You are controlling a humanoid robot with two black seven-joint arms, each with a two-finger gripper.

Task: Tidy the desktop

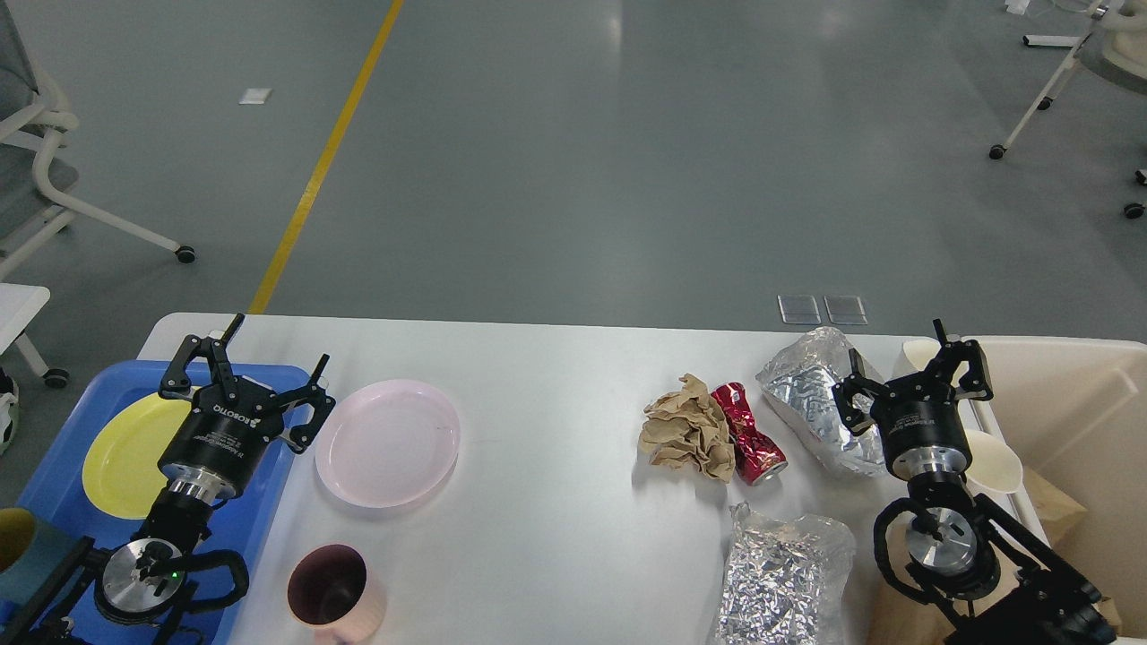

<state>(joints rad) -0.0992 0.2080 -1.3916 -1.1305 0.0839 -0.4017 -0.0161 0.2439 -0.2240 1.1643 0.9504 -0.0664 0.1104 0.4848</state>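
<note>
Viewing: we look forward and down on the desktop (556, 430), which spans most of the lower frame, grey floor beyond it.
Desktop position: its far edge runs across mid-frame; the blue tray (54, 484) sits at its left end and the beige bin (1075, 412) stands at its right end.
Left gripper (267, 365): our fingers are spread wide and grip nothing; it hangs over the tray's right edge.
Right gripper (912, 363): fingers parted with nothing between them, as far as we can tell against the foil behind.
Tray contents: yellow plate (121, 448), partly hidden by our left arm.
Left half of desktop: pink plate (387, 442) just beside the tray; pink cup (332, 591) nearer us, upright, dark inside.
Right half of desktop: crumpled brown paper (688, 434) touching a crushed red can (748, 434); one foil bag (806, 394) lying beyond the can, partly behind our right gripper; a second foil bag (784, 573) near the front edge.
By the bin: cream paper cup (995, 461) at its near wall, beside our right wrist.
</note>
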